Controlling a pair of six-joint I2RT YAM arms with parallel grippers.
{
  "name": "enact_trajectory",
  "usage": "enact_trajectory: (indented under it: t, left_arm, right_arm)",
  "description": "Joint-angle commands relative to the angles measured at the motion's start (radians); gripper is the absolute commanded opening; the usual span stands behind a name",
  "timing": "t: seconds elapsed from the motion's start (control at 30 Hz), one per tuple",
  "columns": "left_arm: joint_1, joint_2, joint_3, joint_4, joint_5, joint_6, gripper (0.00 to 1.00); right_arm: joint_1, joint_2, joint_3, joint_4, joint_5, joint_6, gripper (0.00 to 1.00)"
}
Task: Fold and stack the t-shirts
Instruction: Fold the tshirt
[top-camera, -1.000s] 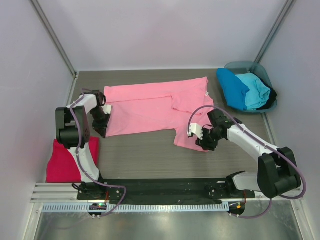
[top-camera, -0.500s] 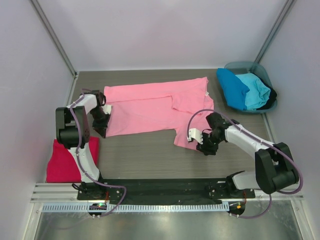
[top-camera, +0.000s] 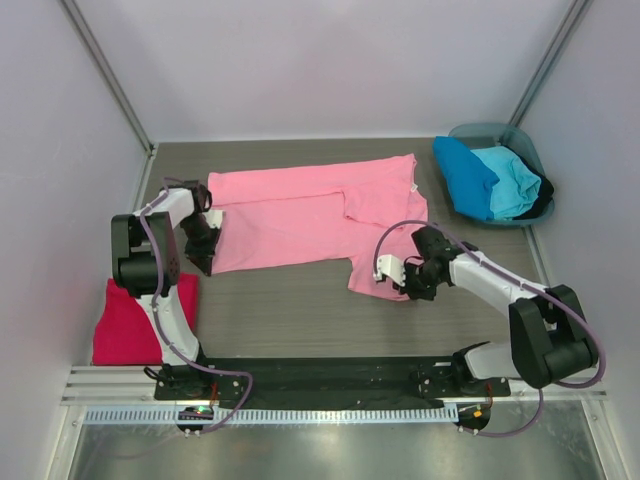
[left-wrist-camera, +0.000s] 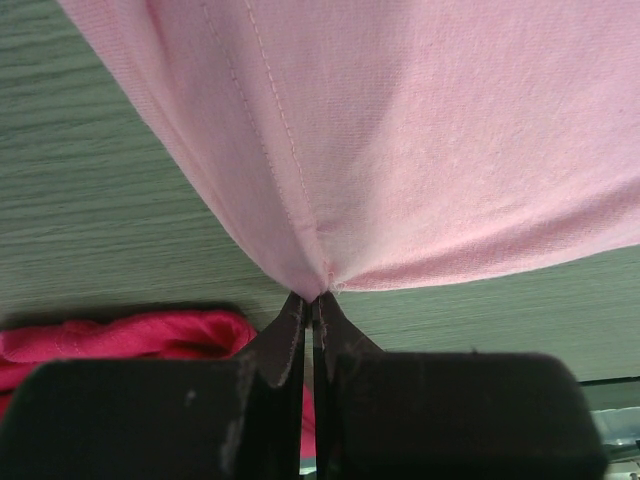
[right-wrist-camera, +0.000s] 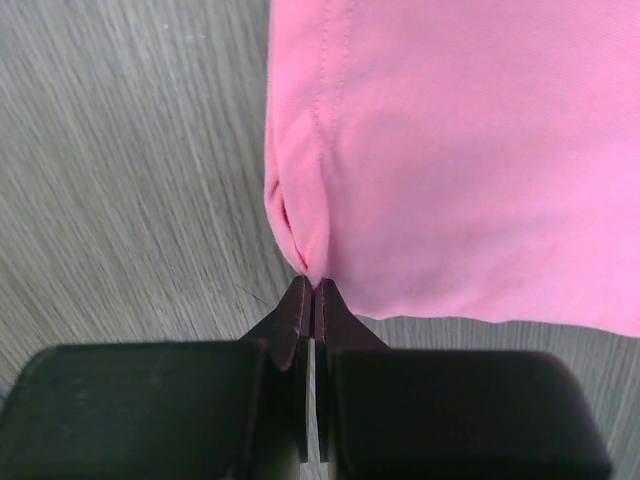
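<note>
Pink t-shirt (top-camera: 300, 215) lies spread on the grey wood-grain table (top-camera: 290, 315) — soft, fine-knit cloth. I see my left gripper (left-wrist-camera: 312, 300) pinched tight on a seamed corner at its left edge, and my right gripper (right-wrist-camera: 313, 285) clamped on a bunched hem fold — cloth puckers at both tips.

Pink t-shirt (top-camera: 300, 215) spread centrally, crimson t-shirt (top-camera: 125, 325) folded near-left, blue shirt (top-camera: 463, 175), turquoise shirt (top-camera: 507, 180) apparently bundled far-right
</note>
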Motion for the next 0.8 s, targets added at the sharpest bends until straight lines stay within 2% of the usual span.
enact_trajectory:
  t: [0.0,0.13,0.3,0.77]
  left_arm:
    - [0.003,-0.030,0.009,0.004,0.017,0.004,0.00]
    - [0.001,-0.043,0.064,-0.027,0.030,0.023,0.00]
    - [0.003,-0.057,0.118,-0.054,0.031,0.043,0.00]
    - [0.003,0.012,0.352,-0.143,0.040,0.077,0.00]
  right_arm:
    - [0.003,-0.079,0.045,0.020,0.041,0.018,0.01]
    - [0.003,-0.158,0.129,-0.011,0.061,0.021,0.01]
    - [0.003,-0.160,0.240,-0.030,0.101,0.024,0.01]
    - [-0.004,0.057,0.491,0.116,0.177,0.072,0.01]
